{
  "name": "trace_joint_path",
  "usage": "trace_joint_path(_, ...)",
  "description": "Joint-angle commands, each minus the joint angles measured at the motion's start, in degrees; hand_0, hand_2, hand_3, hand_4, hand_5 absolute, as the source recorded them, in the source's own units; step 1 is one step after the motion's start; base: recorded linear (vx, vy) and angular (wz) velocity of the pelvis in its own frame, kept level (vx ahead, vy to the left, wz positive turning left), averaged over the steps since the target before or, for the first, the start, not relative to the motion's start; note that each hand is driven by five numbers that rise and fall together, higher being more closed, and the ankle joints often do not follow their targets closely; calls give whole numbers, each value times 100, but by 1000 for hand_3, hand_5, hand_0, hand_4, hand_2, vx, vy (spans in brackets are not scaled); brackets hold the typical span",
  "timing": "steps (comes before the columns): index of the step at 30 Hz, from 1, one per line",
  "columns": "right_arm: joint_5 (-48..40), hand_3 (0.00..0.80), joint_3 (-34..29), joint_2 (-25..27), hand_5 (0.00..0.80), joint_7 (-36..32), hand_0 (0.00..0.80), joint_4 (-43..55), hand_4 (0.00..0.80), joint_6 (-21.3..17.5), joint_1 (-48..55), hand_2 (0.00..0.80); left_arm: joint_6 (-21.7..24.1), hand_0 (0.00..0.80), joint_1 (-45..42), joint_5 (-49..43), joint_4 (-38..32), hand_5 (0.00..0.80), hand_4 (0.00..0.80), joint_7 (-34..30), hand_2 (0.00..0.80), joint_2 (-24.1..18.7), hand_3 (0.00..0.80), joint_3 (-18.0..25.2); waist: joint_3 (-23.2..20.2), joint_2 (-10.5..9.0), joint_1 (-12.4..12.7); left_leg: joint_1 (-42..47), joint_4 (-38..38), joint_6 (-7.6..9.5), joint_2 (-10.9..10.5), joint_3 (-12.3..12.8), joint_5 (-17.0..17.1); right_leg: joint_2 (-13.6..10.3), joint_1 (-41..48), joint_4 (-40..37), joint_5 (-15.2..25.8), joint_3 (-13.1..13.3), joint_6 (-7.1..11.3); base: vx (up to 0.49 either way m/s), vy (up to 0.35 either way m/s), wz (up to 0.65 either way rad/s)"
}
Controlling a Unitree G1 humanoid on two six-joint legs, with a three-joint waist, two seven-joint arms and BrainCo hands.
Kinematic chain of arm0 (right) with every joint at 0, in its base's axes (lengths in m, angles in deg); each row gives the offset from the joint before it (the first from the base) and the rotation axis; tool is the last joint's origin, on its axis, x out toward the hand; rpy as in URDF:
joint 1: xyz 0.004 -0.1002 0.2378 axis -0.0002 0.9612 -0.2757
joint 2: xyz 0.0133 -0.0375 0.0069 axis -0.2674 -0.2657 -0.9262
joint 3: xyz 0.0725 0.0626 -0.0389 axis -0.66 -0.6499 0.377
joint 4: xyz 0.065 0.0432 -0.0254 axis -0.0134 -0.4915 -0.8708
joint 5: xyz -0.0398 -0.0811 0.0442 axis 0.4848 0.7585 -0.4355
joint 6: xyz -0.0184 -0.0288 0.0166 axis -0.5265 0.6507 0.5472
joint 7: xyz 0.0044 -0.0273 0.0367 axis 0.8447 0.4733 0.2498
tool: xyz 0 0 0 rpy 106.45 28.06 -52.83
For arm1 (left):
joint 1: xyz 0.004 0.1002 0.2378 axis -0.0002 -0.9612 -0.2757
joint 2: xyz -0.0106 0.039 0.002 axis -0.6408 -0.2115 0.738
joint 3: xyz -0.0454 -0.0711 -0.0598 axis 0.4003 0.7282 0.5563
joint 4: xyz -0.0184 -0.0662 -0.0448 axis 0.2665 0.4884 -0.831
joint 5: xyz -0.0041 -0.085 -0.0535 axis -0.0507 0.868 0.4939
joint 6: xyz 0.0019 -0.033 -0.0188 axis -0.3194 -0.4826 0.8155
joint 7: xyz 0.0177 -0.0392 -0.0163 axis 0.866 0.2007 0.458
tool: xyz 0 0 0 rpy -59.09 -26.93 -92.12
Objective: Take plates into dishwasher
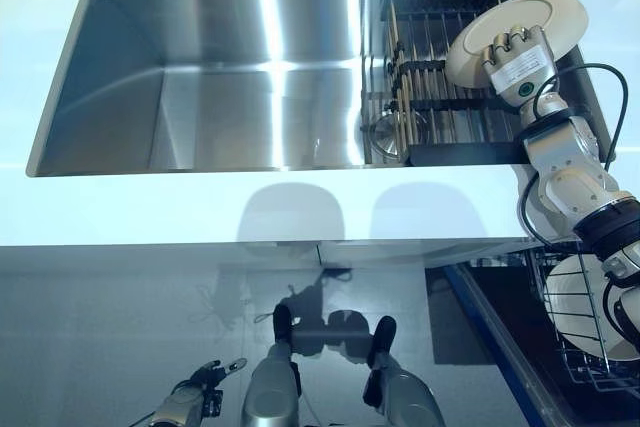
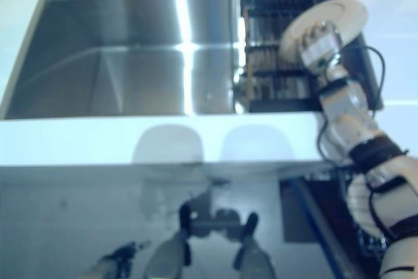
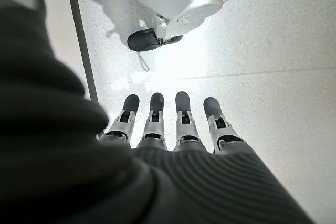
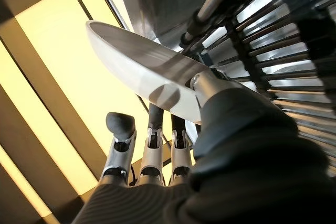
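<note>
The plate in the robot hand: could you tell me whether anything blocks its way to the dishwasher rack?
Nothing visible does. The right robot hand holds the plate above the drying rack in the sink; the dishwasher rack lies open below right, already holding another plate.

A white counter [image 1: 200,207] is taken up by a steel sink [image 1: 200,97], sunk into it. A dark drying rack [image 1: 440,77] is set in the sink's right end, over the basin.
</note>
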Motion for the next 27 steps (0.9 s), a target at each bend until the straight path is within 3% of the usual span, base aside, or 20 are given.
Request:
trace_joint_path(1,-404,800,113,453,800,298,800,-329,800,364,-550,800,31,0,229,128,216,0,0,132,0,-7,0,-411,-86,-205,96,-44,-23,98,-261,44,-274,0,14,-8,-184,-61,412,0,0,0)
trace_joint_path(14,-1431,800,43,805,800,1352,800,23,800,372,-1080,800,54,0,87,85,194,0,0,237,0,-7,0,-415,-266,-266,81,57,-23,118,-277,-28,-334,40,118,-8,-247,-18,411,0,0,0)
trace_joint_path(27,-2819,800,-157,1164,800,1716,800,308,800,393,-1292,800,93,0,-90,-48,191,0,0,207,0,-42,0,-327,-504,-358,57,215,-23,141,-293,-96,-417,79,297,-8,-345,37,390,11,1,0)
